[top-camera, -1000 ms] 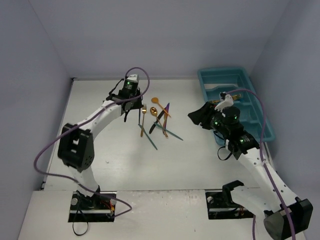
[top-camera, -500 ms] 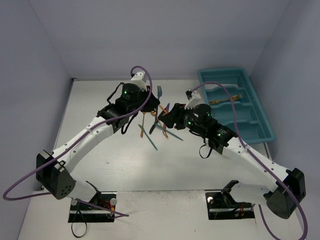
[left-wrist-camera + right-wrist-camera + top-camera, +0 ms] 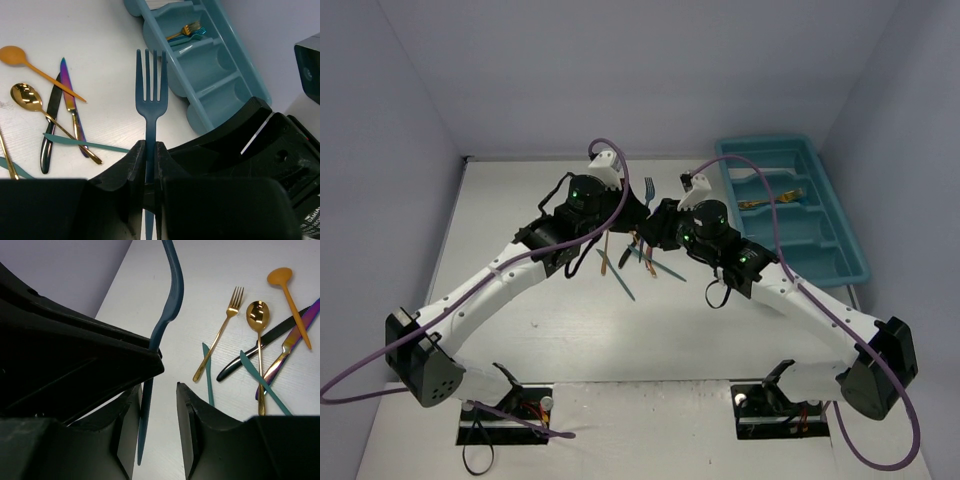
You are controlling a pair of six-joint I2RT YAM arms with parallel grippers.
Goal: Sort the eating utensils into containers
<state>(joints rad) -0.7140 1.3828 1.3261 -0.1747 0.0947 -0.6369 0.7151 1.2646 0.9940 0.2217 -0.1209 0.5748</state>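
One teal-blue fork (image 3: pixel 151 95) sits clamped in the left end effector (image 3: pixel 150 147).

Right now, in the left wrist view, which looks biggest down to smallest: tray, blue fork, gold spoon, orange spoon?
1. tray
2. blue fork, though nearness to the camera enlarges it
3. gold spoon and orange spoon: too alike to rank
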